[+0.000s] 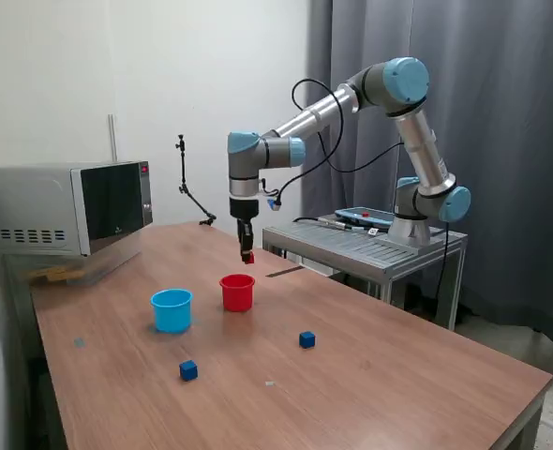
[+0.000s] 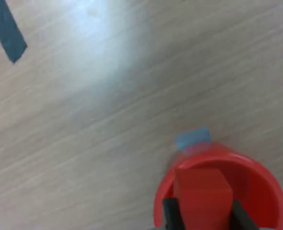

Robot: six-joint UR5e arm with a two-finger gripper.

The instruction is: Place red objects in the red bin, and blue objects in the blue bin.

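Note:
My gripper (image 1: 246, 253) hangs just above the red bin (image 1: 237, 292), shut on a small red cube (image 1: 249, 257). The wrist view looks down past that red cube (image 2: 202, 191), clamped between two dark fingers (image 2: 170, 213), into the red bin (image 2: 261, 191) below it. The light-blue bin (image 1: 171, 309) stands on the table toward the exterior view's left of the red one. Two dark blue cubes lie nearer the front: one (image 1: 188, 370) before the blue bin, another (image 1: 306, 339) toward the exterior view's right.
A microwave (image 1: 70, 206) sits at the table's far end on the exterior view's left. The arm's base stands on a metal stand (image 1: 370, 246) beside the table. A strip of dark tape (image 2: 8, 32) is stuck to the wood.

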